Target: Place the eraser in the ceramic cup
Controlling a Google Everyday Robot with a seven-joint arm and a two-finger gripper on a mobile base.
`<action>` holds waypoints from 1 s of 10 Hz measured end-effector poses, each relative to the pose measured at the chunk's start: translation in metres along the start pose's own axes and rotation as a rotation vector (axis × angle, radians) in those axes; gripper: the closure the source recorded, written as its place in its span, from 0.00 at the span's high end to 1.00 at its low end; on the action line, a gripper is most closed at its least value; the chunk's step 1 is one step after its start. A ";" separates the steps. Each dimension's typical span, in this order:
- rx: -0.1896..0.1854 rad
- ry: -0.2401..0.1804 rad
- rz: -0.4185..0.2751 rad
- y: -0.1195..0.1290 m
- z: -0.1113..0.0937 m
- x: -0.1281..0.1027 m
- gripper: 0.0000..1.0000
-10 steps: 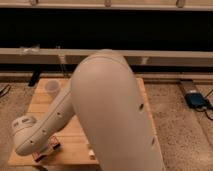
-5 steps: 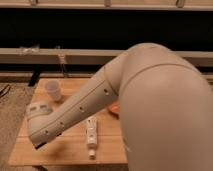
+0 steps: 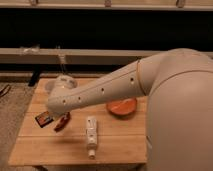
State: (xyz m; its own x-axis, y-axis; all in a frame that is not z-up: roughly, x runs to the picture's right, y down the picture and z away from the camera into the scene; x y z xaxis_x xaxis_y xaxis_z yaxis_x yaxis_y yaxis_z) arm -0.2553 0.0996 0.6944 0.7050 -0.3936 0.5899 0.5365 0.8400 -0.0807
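The eraser (image 3: pixel 43 118), a small dark block with an orange rim, is held in my gripper above the wooden table (image 3: pixel 120 145) near its left edge. The white ceramic cup (image 3: pixel 53 85) stands at the table's back left, partly hidden behind the arm's end. My gripper (image 3: pixel 56 109) is at the left end of the big white arm that reaches across the table from the right. It hangs well above the table with the eraser, in front of the cup. The arm hides most of it.
A dark red chilli-shaped thing (image 3: pixel 62 122) lies right of the eraser. A white bottle-like object (image 3: pixel 91 135) lies at the table's front middle. An orange bowl (image 3: pixel 121 107) sits right of centre, partly under the arm. A dark shelf wall runs behind.
The arm has swung and lifted across the view. Its end now sits further right and back, with the eraser, and the chilli-shaped thing shows at the table's left.
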 end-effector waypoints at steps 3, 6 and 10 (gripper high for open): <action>0.055 -0.056 -0.037 -0.039 -0.014 0.002 0.00; 0.093 -0.093 -0.053 -0.065 -0.023 -0.005 0.00; 0.121 -0.131 -0.049 -0.083 -0.028 -0.009 0.00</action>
State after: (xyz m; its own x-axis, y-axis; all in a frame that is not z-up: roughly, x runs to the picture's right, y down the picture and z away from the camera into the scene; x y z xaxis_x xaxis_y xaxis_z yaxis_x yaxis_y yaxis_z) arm -0.2939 0.0229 0.6735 0.6087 -0.3903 0.6908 0.5040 0.8626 0.0433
